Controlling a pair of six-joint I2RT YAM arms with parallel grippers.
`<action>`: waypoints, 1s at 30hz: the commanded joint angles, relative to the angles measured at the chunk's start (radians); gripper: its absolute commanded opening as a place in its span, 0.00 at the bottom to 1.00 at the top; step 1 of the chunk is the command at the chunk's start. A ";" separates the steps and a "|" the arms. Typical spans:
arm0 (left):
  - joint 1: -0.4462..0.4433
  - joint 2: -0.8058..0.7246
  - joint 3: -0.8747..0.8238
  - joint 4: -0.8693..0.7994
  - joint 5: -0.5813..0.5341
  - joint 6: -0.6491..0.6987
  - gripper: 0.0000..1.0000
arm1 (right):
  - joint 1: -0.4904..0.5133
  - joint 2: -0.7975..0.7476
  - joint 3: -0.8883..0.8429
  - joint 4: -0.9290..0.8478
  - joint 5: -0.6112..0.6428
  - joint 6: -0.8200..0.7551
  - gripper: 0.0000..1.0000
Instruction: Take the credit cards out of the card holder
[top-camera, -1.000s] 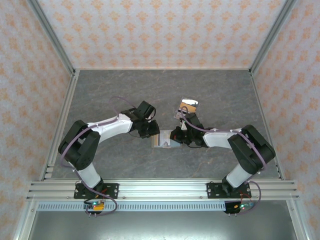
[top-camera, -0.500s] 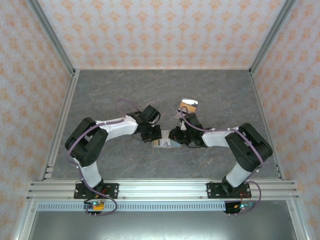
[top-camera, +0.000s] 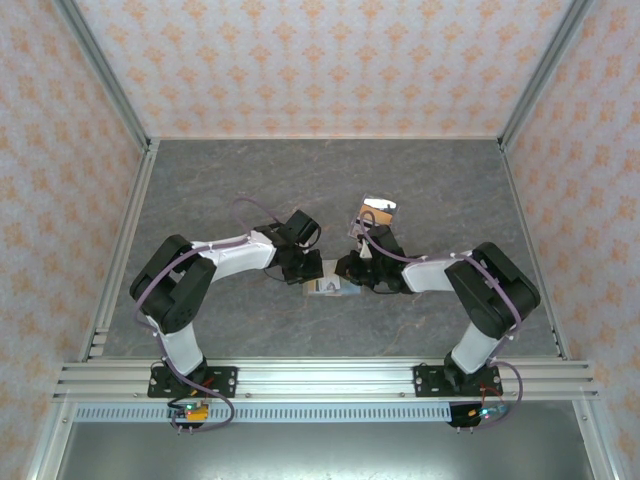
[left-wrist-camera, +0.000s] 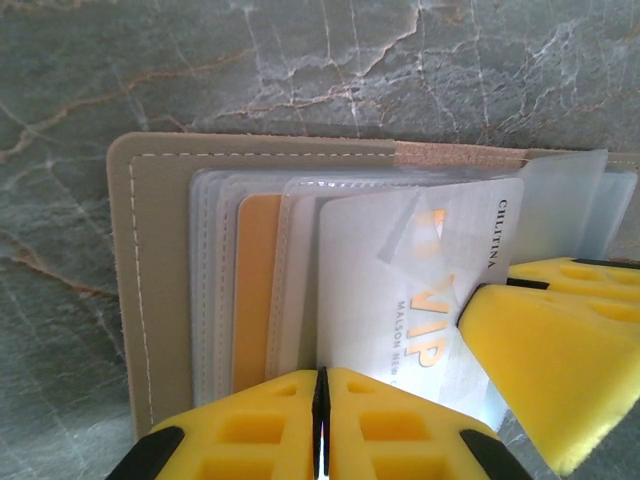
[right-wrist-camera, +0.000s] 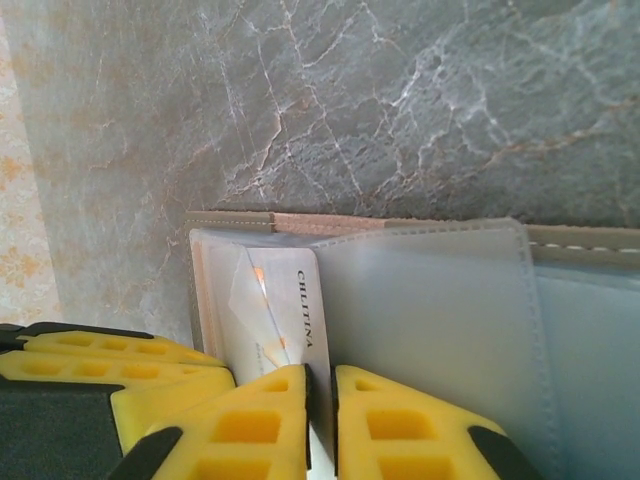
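We see the card holder (top-camera: 328, 288) lying open and flat on the gray stone table (top-camera: 230, 180). It sits nearer the metal rail (top-camera: 320, 372) than the back wall (top-camera: 320, 70). Past the card holder there is a wide stretch of table up to that wall. There is more wide table to its left and right, out to the side walls. A small shiny piece (top-camera: 379, 210) lies past the card holder and a bit to the right, close by the right arm. The two arms reach in from both sides and meet over the card holder, so it is crowded there.

The card holder has a tan edge with white stitches and a small brown tab (left-wrist-camera: 450, 153) on its far edge. Inside are clear sleeves (left-wrist-camera: 210, 280). An orange card (left-wrist-camera: 257, 290) is tucked in a sleeve near the tan edge. A white card (left-wrist-camera: 400, 250) with gold letters lies next to it, toward the middle fold, partly under a clear flap (right-wrist-camera: 430, 320).

The left gripper (left-wrist-camera: 318, 385) has its yellow fingers pushed together, with just a thin slit between them. Its tips sit over the middle part of the card holder, where the white card's corner meets the sleeves. We cannot tell if anything is pinched.

The right gripper (right-wrist-camera: 320, 385) is almost closed too. Its tips rest on the white card, beside the flap's edge. The two grippers are just beside each other.
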 joint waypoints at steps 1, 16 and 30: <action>0.009 0.017 -0.007 -0.053 -0.063 0.011 0.12 | -0.004 -0.036 0.005 -0.092 0.077 -0.042 0.08; 0.033 -0.143 0.099 -0.190 -0.175 0.056 0.51 | -0.007 -0.463 0.145 -0.571 0.460 -0.391 0.03; 0.220 -0.349 0.059 -0.297 -0.304 0.233 0.91 | -0.190 -0.331 0.479 -0.662 0.383 -0.901 0.00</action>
